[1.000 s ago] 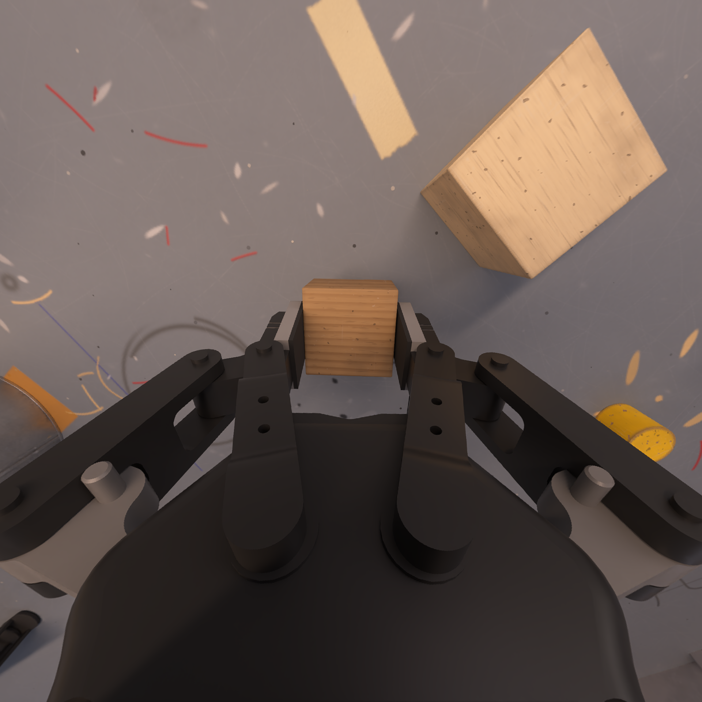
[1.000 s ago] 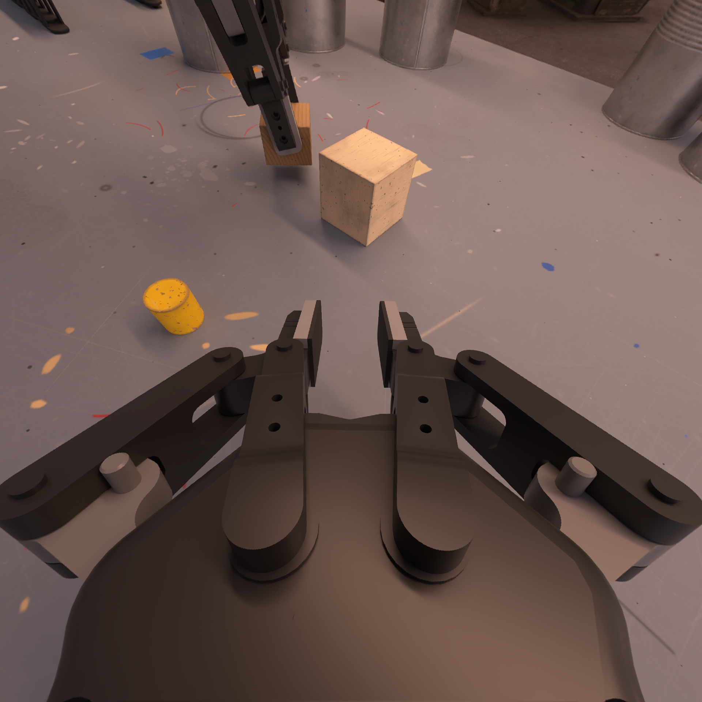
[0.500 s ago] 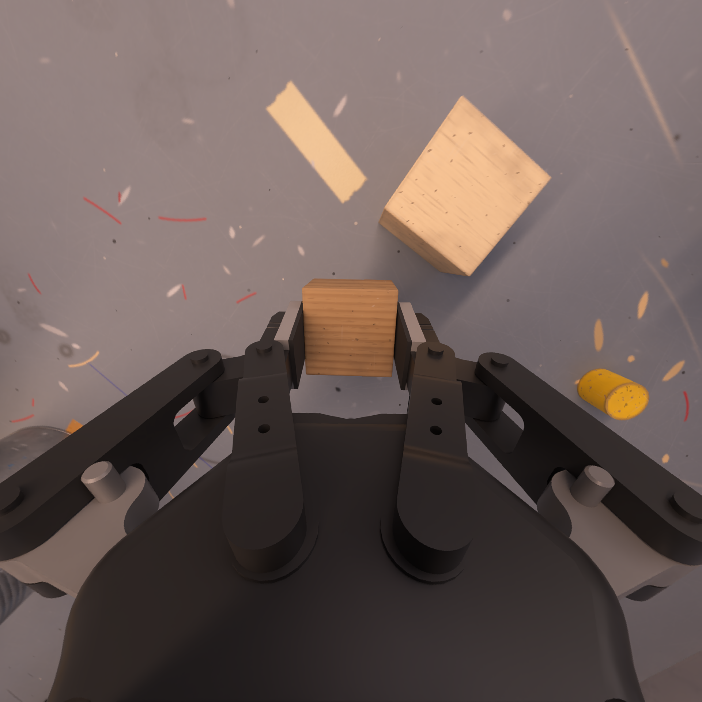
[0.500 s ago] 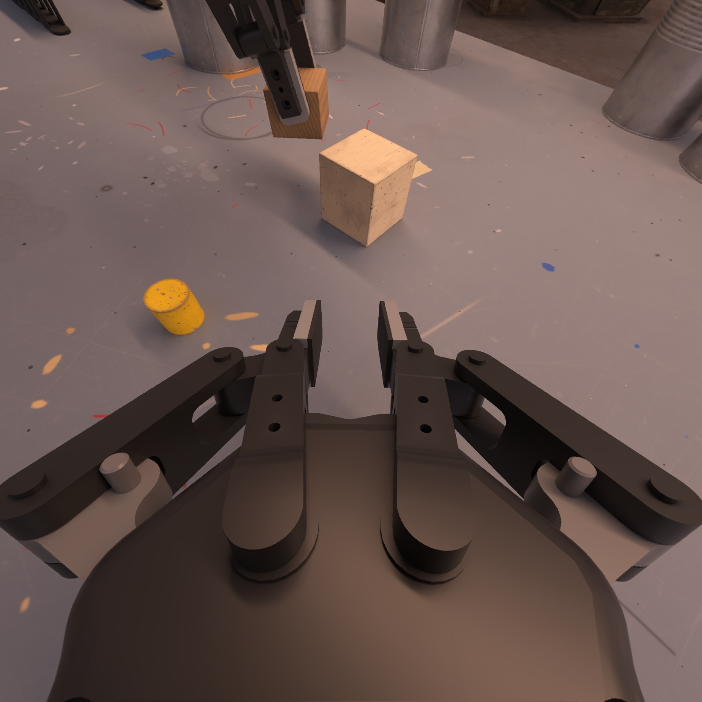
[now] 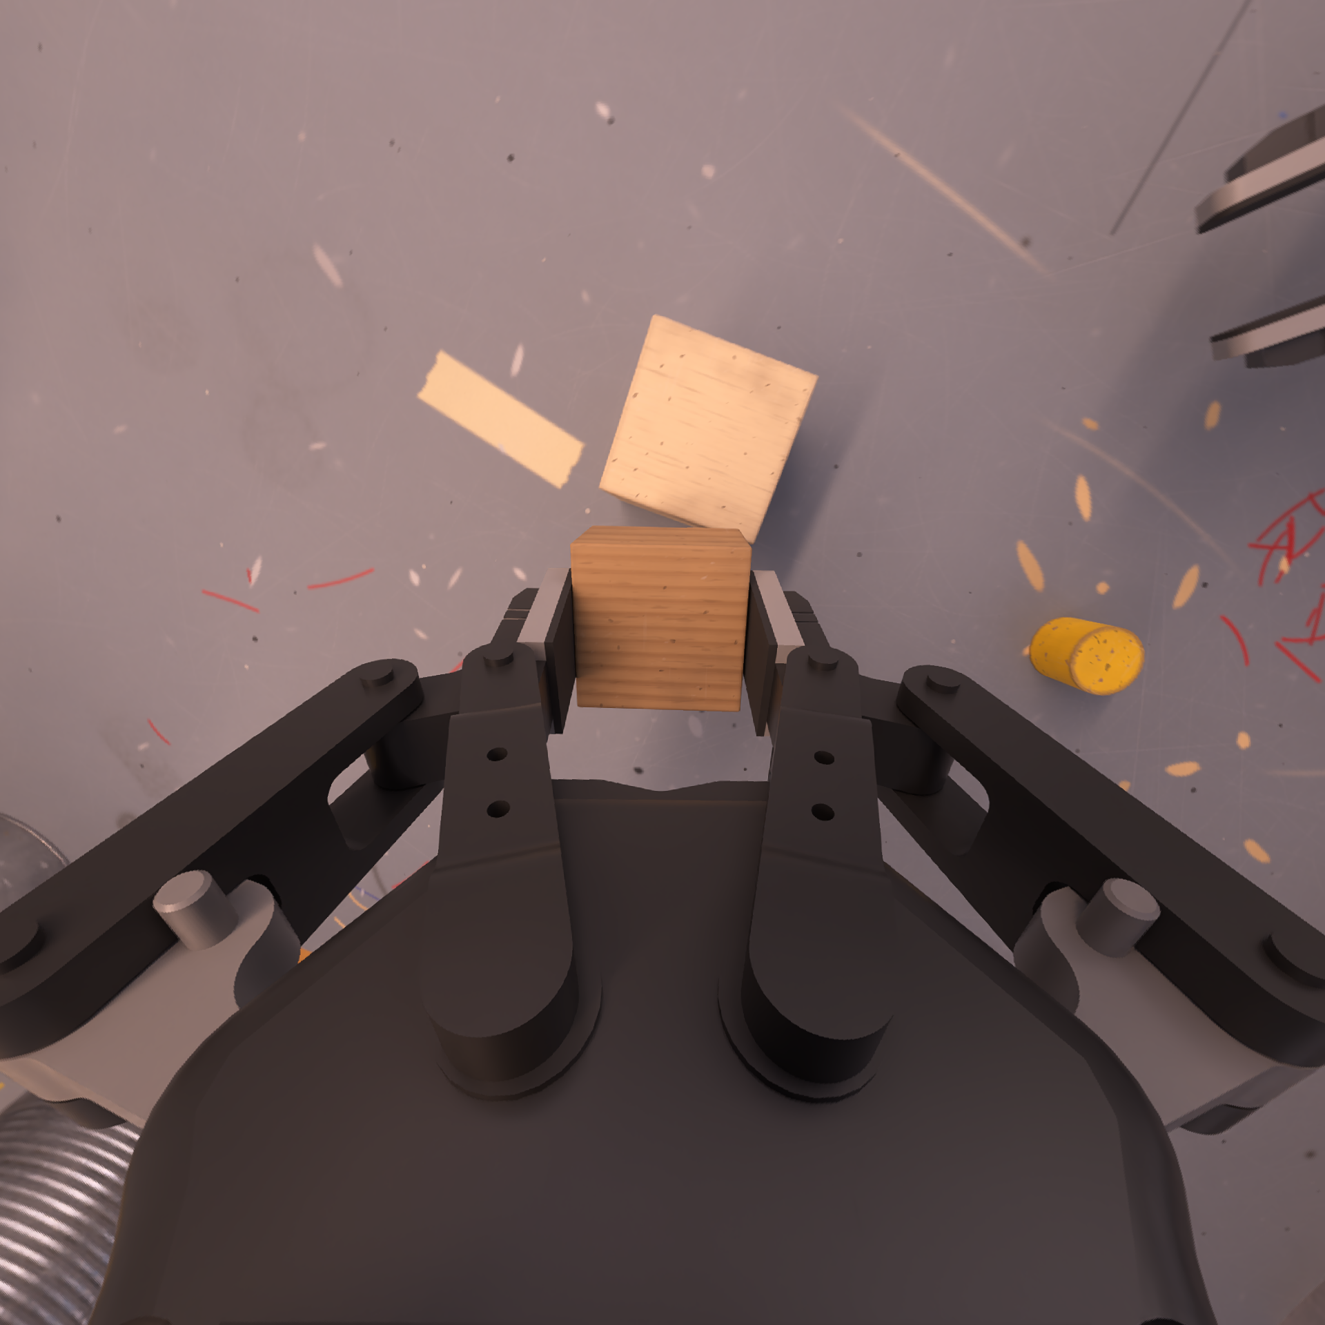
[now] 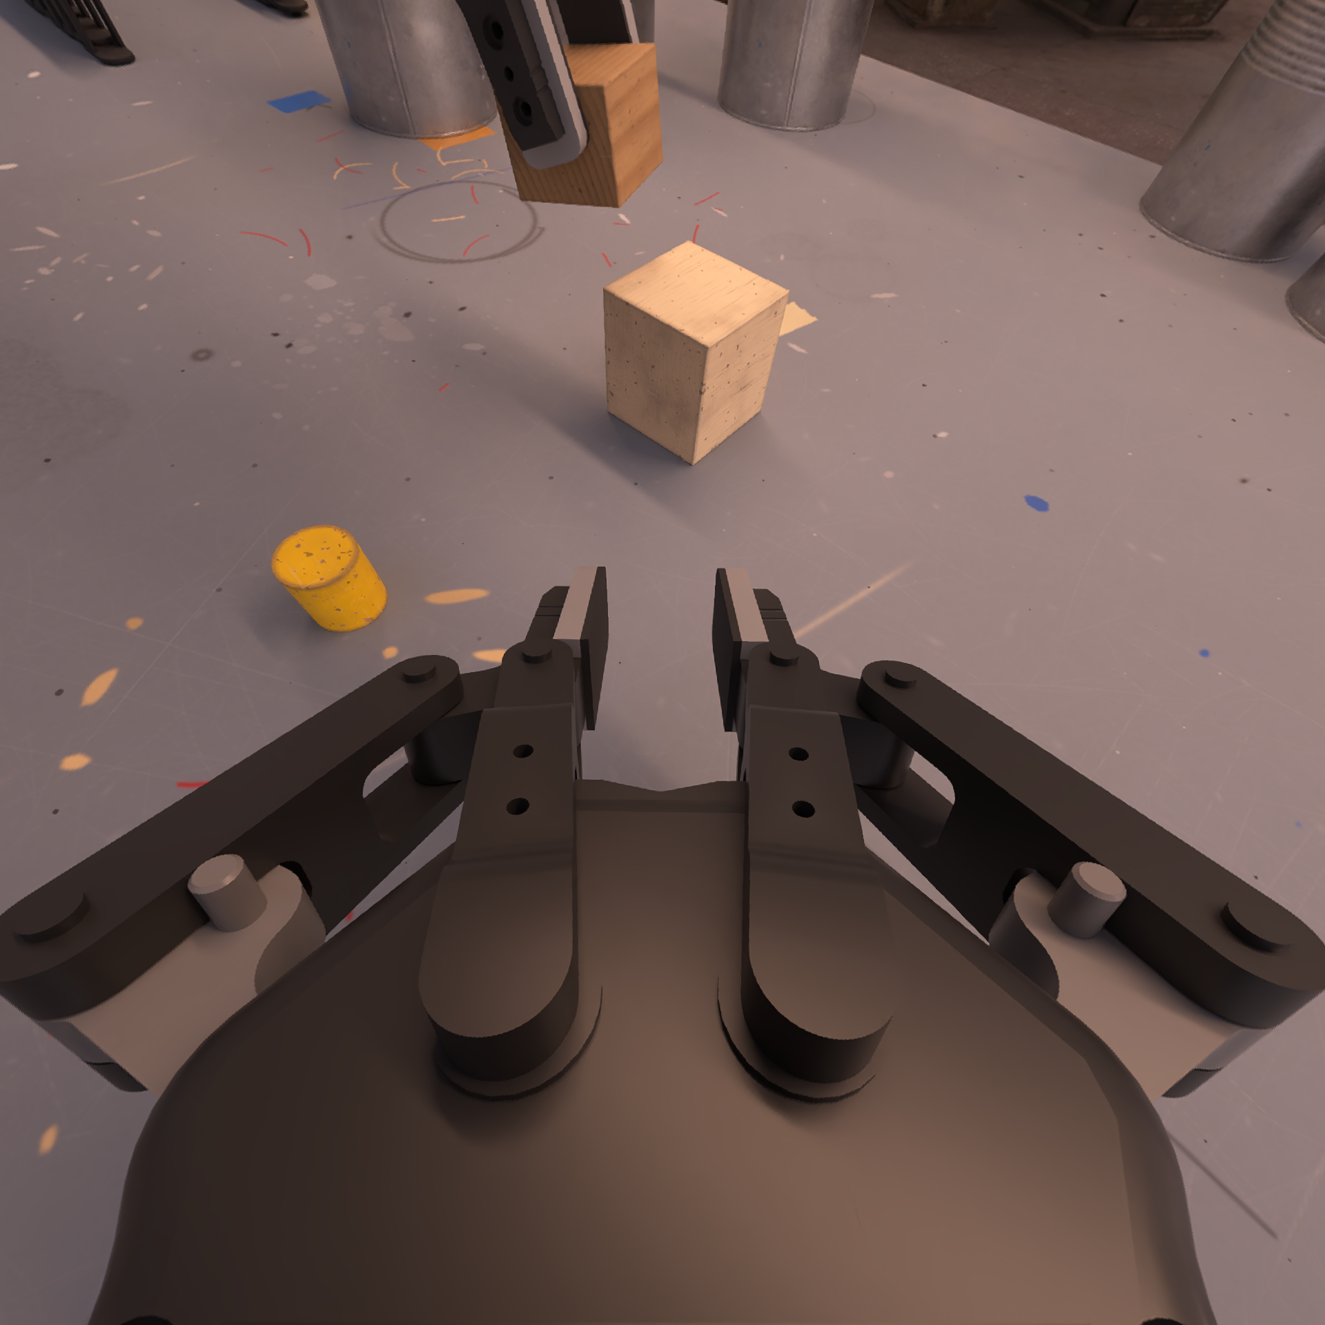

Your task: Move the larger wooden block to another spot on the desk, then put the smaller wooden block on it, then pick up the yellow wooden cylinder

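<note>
My left gripper [image 5: 659, 631] is shut on the smaller, darker wooden block [image 5: 659, 620] and holds it high above the desk. In the right wrist view the same block [image 6: 620, 129] hangs in the air behind and left of the larger pale wooden block [image 6: 692, 351]. The larger block [image 5: 706, 423] stands on the grey desk just beyond my held block. The yellow wooden cylinder [image 5: 1086, 656] stands to the right, and shows left of my right gripper in the right wrist view [image 6: 328, 577]. My right gripper [image 6: 661, 638] is open and empty, low over the desk.
Metal cans [image 6: 409, 64] stand along the far edge of the desk, more at the right [image 6: 1240, 165]. A strip of pale tape [image 5: 498, 419] lies beside the larger block. Paint flecks and scratches cover the desk [image 6: 1004, 609]. The right gripper's fingers [image 5: 1269, 272] show at the upper right in the left wrist view.
My left gripper has risen with the smaller block and moved toward the larger block, which now looks smaller and nearer the centre. The right gripper has not moved.
</note>
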Motion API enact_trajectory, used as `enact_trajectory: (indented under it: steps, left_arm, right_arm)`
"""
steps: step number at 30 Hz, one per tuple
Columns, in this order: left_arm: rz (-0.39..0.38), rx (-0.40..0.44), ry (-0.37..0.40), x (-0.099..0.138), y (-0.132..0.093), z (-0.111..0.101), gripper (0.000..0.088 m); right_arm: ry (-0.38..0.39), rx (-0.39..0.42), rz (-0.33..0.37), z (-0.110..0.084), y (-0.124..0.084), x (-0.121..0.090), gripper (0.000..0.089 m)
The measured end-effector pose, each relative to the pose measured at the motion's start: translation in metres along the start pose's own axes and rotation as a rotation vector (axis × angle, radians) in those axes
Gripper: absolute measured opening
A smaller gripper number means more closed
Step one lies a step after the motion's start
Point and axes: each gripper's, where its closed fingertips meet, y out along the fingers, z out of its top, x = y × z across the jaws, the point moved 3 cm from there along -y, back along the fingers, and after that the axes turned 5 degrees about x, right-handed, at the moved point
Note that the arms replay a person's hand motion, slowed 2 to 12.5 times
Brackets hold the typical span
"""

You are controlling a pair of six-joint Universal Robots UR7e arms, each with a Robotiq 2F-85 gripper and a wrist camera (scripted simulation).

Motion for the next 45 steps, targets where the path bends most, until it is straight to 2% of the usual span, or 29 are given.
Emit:
enact_trajectory:
  steps: [5, 12, 31, 45]
  left_arm:
    - [-0.038, 0.022, 0.081, 0.008, -0.005, 0.008, 0.0398]
    - [-0.066, 0.022, 0.153, 0.014, -0.011, 0.017, 0.0398]
    - [-0.034, -0.064, 0.246, 0.01, -0.012, 0.034, 0.0398]
    - [-0.052, -0.115, 0.295, 0.01, -0.006, 0.041, 0.0398]
  right_arm:
    - [0.0, -0.001, 0.001, 0.0, 0.0, 0.0, 0.0269]
    - [0.001, -0.004, 0.002, 0.0, 0.0, 0.0, 0.0269]
    - [0.003, -0.008, 0.003, -0.001, 0.001, 0.0, 0.0269]
    - [0.002, -0.006, 0.001, 0.0, 0.001, 0.0, 0.0269]
